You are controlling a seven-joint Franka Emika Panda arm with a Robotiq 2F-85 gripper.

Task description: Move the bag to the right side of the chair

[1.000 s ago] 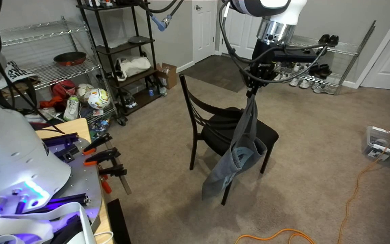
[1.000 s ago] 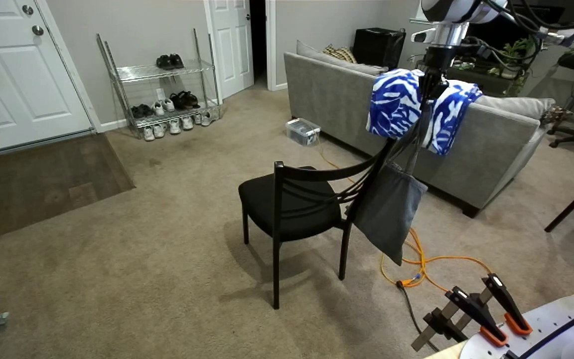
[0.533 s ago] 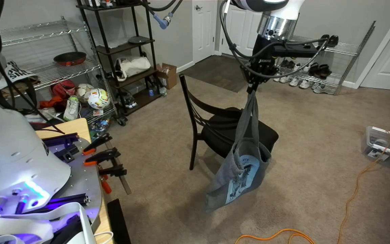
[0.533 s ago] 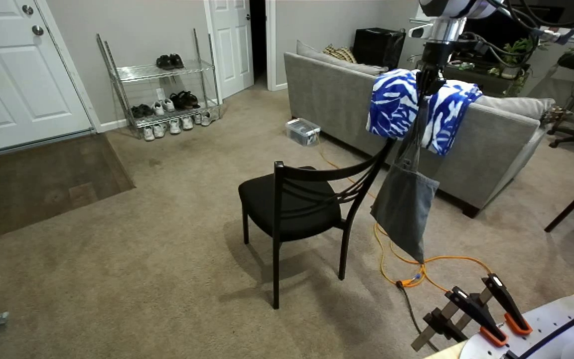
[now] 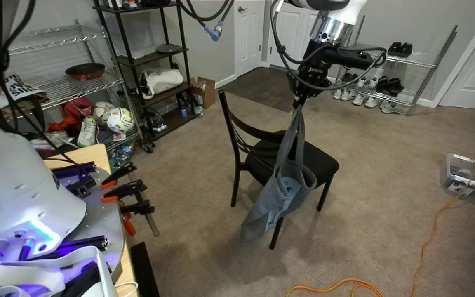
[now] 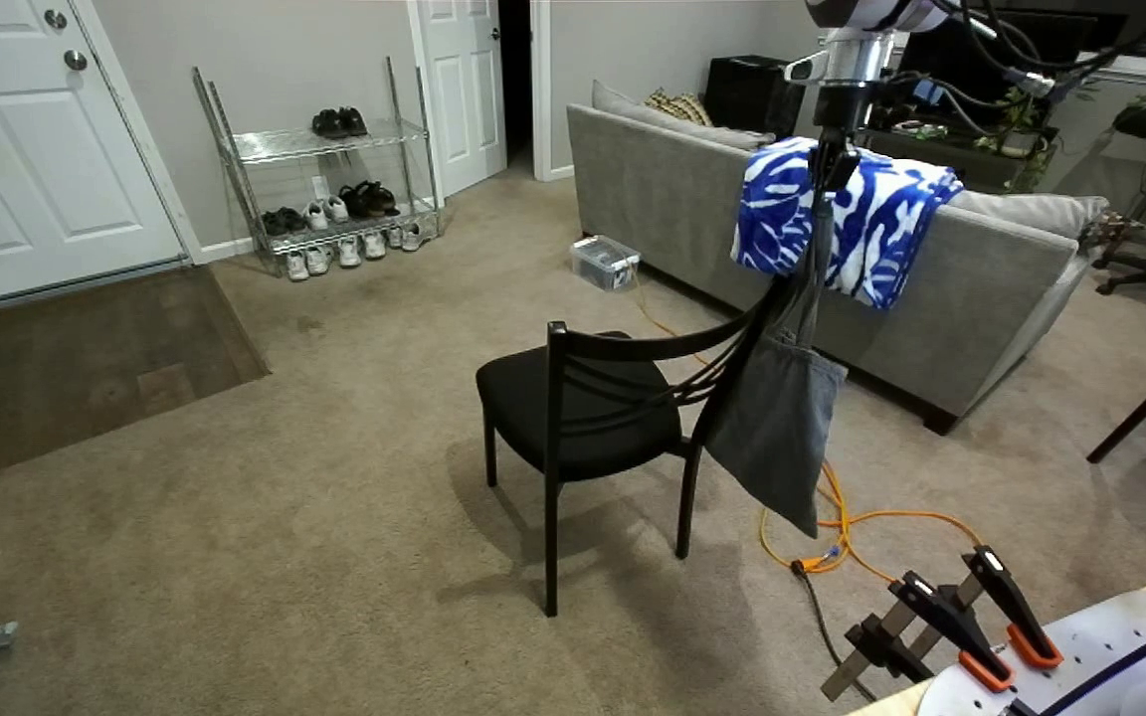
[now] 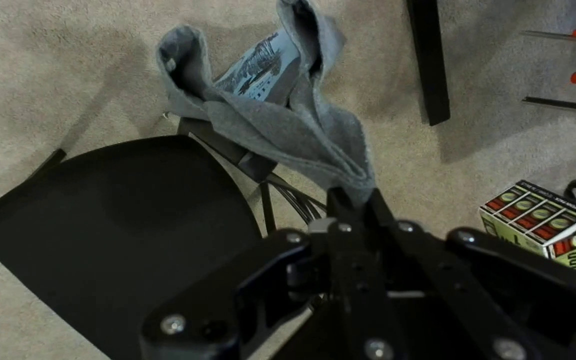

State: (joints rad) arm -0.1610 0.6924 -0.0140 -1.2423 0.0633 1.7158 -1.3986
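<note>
The gripper (image 7: 355, 201) is clamped on the handles (image 5: 300, 140) of the bag (image 5: 282, 193), which hangs aslant beneath, just beside the backrest (image 6: 648, 348) of the chair (image 6: 573, 413); I can't tell if they touch. Farther off, a cloth (image 6: 901, 224) drapes the sofa (image 6: 668, 179).

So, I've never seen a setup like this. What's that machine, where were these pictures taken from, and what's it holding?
The machine is a mostly white robot arm. At its end is a two-fingered tool, closed on the handles of a grey-blue cloth bag.

Both exterior views come from cameras standing apart from the arm. The wrist view comes from a camera on the arm itself, looking down past the tool.

The bag hangs close to the backrest of a black chair; I can't tell whether they touch. On the carpeted floor lie an orange cord and a clear plastic box.
</note>
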